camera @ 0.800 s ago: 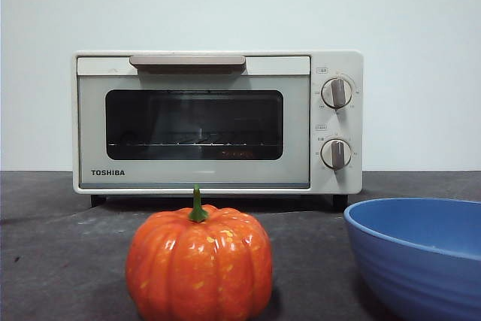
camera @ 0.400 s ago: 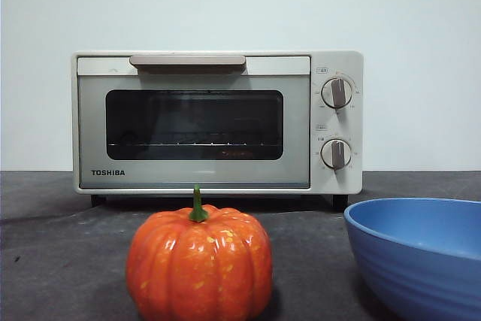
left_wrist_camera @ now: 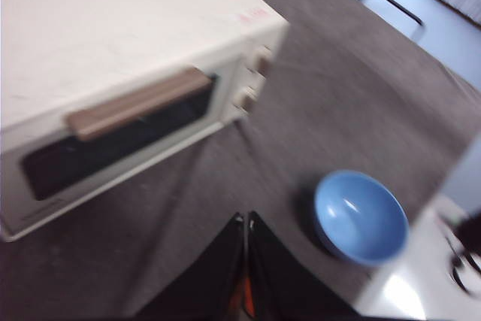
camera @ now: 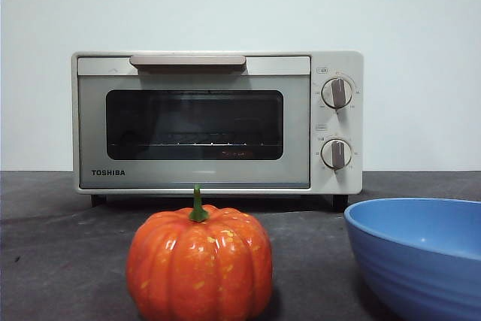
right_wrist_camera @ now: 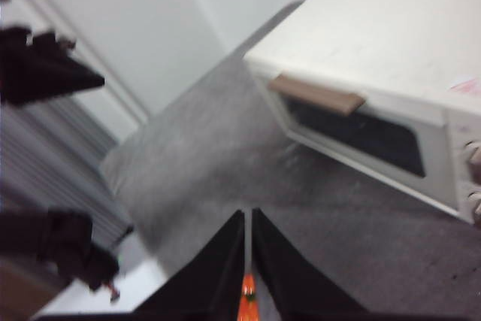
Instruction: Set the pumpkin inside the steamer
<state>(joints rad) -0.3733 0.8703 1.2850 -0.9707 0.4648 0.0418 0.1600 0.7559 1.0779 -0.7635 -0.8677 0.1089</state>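
steamer (camera: 218, 122) door shut, so no way in at centre frame | pumpkin (camera: 199, 262) sits lower centre, right in front of the door | blue bowl (camera: 421, 253) blocks lower right | bare worktop (camera: 52, 261) lower left, open room above everything

The front camera sits low at table height, looking level across the pumpkin (camera: 199, 264), near and large, to the steamer (camera: 218, 122) at the wall. Both wrist cameras look down from high above, each from its own side. All three share the steamer's door; the bowl (camera: 421, 253) shows in front and left wrist.
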